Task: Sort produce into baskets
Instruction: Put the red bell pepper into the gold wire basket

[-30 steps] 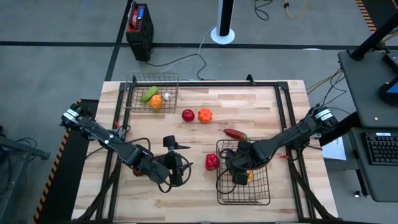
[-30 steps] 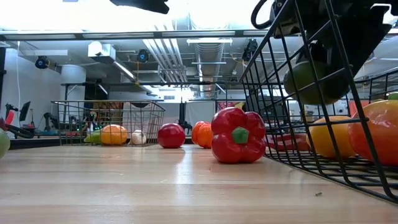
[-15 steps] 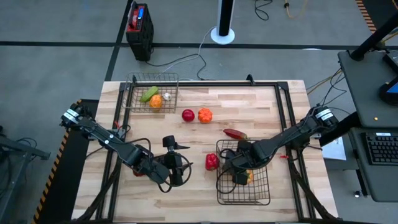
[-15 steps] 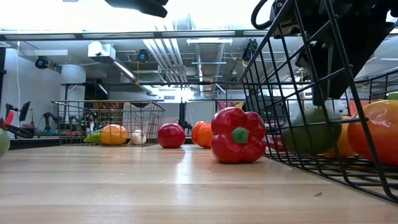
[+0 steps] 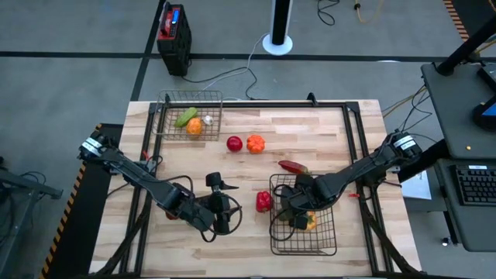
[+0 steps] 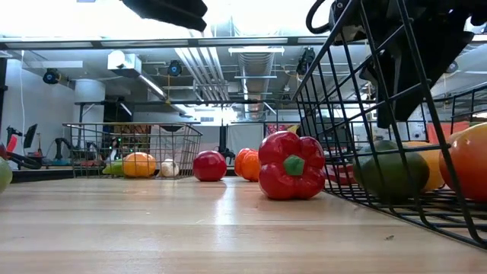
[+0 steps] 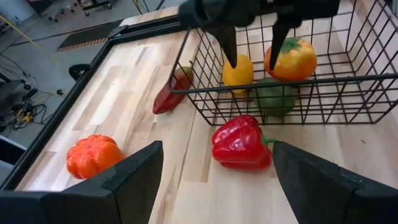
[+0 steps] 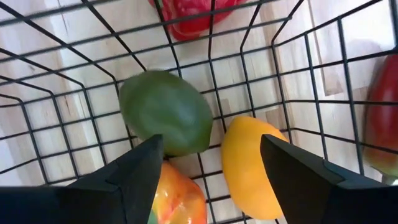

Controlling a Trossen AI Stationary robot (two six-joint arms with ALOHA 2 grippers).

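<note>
My right gripper [image 5: 293,208] hangs open inside the near-right black basket [image 5: 273,232], fingers pointing down above a green piece [image 8: 165,112], a yellow one [image 8: 252,168] and an orange one [image 7: 290,59] that lie on the basket's floor. My left gripper [image 5: 226,208] stands open over the table, left of a red bell pepper [image 7: 241,143] that rests on the wood just outside that basket. A red chili [image 5: 293,167], an orange pumpkin [image 5: 255,143] and a red round fruit [image 5: 234,143] lie loose on the table.
The smaller basket [image 5: 163,116] at the far left holds a green piece, an orange one and a small white one. A black frame rail [image 5: 353,132] runs along the table's far and side edges. Bare wood lies between the two baskets and along the near edge.
My right gripper has let go of the green piece, which has fallen from between its fingers to the basket's floor and come to rest next to the yellow one. The gripper stays above it inside the basket.
</note>
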